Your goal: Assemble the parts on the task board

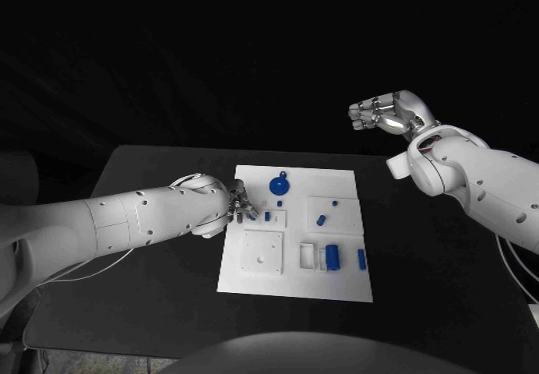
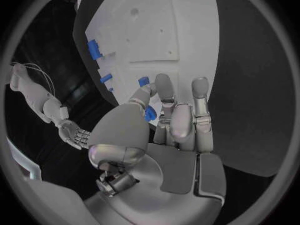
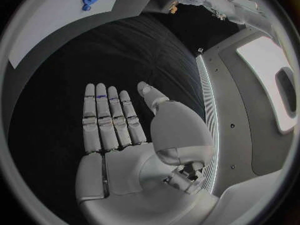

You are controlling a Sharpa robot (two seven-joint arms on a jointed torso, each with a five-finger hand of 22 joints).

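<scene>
Head view: your left robot hand [image 1: 230, 206] sits at the left edge of the white board [image 1: 337, 287], which lies in the middle of the black worktop [image 1: 157, 304]. Its fingers are curled down toward a small blue piece [image 1: 253, 211] in the upper-left area of the board. The left wrist view puts that blue piece [image 2: 149, 114] between thumb and fingers, apparently pinched; contact is partly hidden, so treat the grip as likely, not certain. My reading: the piece is held low over the board so it can be seated in a nearby recess.

Your right robot hand [image 1: 384, 111] is raised well clear of the board, beyond the worktop's far edge. The right wrist view shows its fingers [image 3: 107, 116] straight, side by side and holding nothing. Judged parked, to keep the left arm's path free.

Other blue pieces lie on the board: a round disc [image 1: 279, 185] near the top, a cylinder [image 1: 332, 255] and a slim bar [image 1: 361, 259] low on the right, two small pieces [image 1: 322, 219] in the right middle.

No brand, label or legible writing found on board, pieces or arms.
</scene>
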